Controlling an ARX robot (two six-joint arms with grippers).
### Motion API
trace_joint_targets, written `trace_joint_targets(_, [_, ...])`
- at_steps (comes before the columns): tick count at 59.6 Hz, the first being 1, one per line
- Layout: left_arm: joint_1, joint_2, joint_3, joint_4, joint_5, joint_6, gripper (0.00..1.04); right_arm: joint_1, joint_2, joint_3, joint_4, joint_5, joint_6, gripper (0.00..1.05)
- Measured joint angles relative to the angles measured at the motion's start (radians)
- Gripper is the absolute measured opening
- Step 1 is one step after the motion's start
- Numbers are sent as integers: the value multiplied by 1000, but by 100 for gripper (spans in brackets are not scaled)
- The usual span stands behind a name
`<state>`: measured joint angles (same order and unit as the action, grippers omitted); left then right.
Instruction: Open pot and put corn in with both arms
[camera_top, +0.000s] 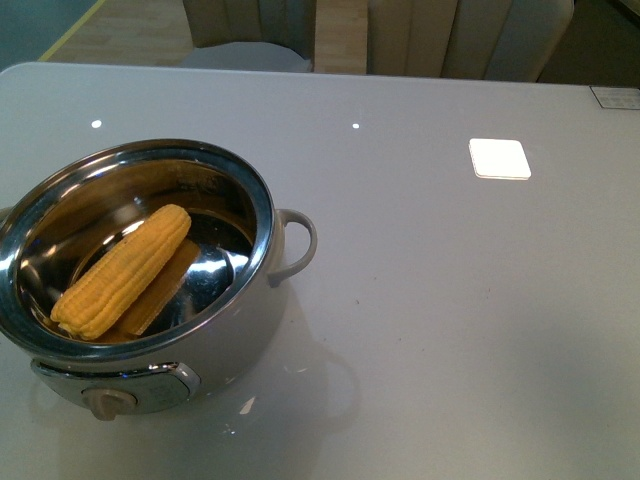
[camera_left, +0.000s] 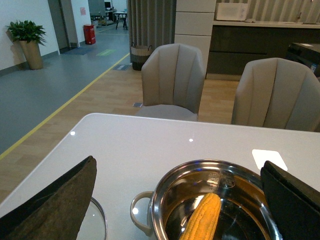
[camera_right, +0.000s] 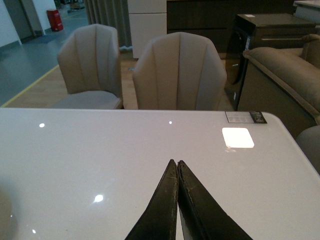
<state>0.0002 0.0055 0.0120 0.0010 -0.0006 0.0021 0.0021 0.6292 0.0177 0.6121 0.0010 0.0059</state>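
You are seeing the corn (camera_top: 122, 270) lying inside the uncovered pot (camera_top: 262, 215) at the table's (camera_top: 450, 300) near left; your left gripper (camera_left: 177, 200) is hovering above it, fingers apart, while your right gripper (camera_right: 178, 165) is resting closed over bare tabletop

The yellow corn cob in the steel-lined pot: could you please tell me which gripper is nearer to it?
Left. The left gripper, open, hovers over the yellow corn cob; the right gripper, shut, sees only bare table.

table (camera_top: 450, 300): pale grey, glossy, rounded corners. pot (camera_top: 240, 330): cream body, steel rim, lid off, stands at about 8 o'clock of the front view. glass lid (camera_left: 97, 220): lies flat on the top just beside the pot's loop handle.
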Motion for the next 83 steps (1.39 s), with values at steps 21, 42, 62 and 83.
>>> trace_joint_targets(21, [0, 0, 0, 0, 0, 0, 98, 0, -204, 0, -188, 0, 0, 2])
trace_joint_targets(42, [0, 0, 0, 0, 0, 0, 98, 0, -367, 0, -348, 0, 0, 2])
trace_joint_targets(62, [0, 0, 0, 0, 0, 0, 98, 0, -471, 0, -454, 0, 0, 2])
trace_joint_targets(83, [0, 0, 0, 0, 0, 0, 98, 0, -622, 0, -610, 0, 0, 2])
